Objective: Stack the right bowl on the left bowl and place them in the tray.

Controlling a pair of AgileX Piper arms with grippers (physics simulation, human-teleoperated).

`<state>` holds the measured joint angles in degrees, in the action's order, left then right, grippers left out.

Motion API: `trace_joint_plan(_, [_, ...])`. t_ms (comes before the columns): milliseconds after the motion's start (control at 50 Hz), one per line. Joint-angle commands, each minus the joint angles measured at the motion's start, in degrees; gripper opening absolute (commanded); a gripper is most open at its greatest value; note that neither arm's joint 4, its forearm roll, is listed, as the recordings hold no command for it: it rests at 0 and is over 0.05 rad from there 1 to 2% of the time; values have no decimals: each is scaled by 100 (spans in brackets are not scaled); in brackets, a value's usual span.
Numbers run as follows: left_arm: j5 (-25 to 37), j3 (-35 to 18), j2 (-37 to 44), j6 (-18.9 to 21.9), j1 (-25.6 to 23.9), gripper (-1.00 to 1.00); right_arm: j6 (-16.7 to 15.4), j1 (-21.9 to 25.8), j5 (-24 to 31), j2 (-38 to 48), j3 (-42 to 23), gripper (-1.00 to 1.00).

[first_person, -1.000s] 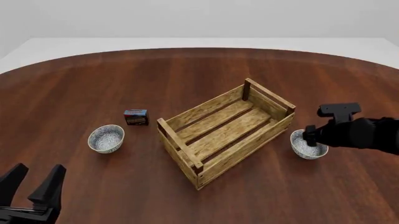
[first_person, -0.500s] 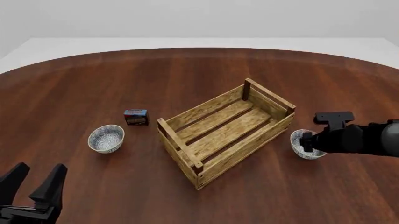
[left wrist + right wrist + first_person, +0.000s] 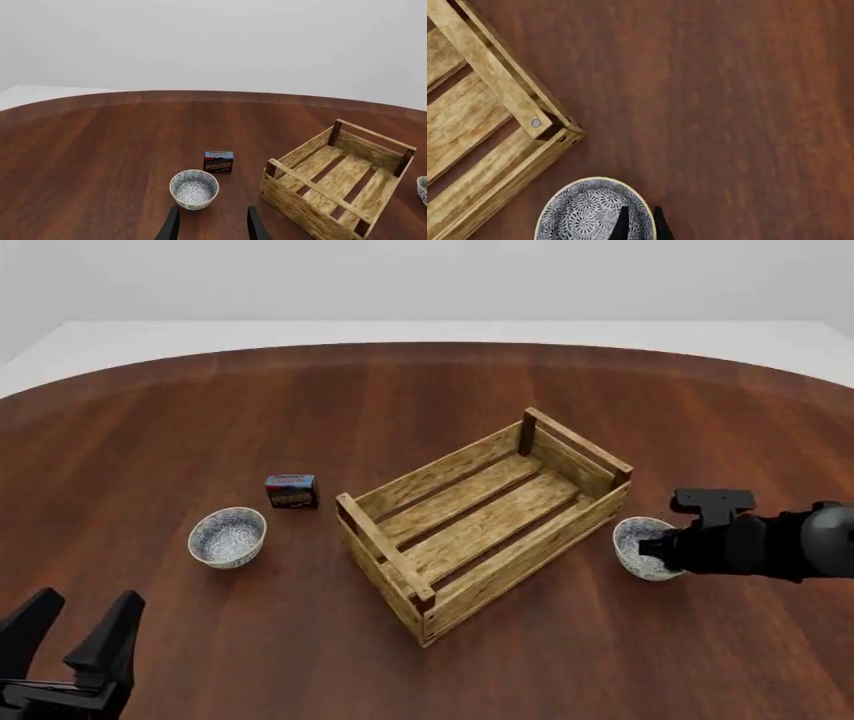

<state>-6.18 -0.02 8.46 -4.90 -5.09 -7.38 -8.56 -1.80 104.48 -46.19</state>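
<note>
Currently the right gripper (image 3: 654,548) pinches the rim of the right bowl (image 3: 633,546), one finger inside, one outside, just right of the tray (image 3: 400,575). Left bowl (image 3: 227,536) sits well apart across the tray, nearer the left gripper (image 3: 78,625), spread and idle.

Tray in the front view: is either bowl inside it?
No. The tray holds nothing; the left bowl and right bowl sit on the table outside it.
</note>
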Motion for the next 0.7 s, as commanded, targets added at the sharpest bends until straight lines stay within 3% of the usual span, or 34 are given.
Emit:
trace_joint_plan(20, [-42, 0, 48, 1, -5, 100, -25, 10, -21, 122, 79, -100])
trace_joint_plan(220, [19, 0, -19, -7, -5, 100, -46, 15, 79, -144, 131, -100])
trace_joint_plan(700, [347, -2, -392, -41, -12, 100, 59, 134, 813, -1772, 424, -100])
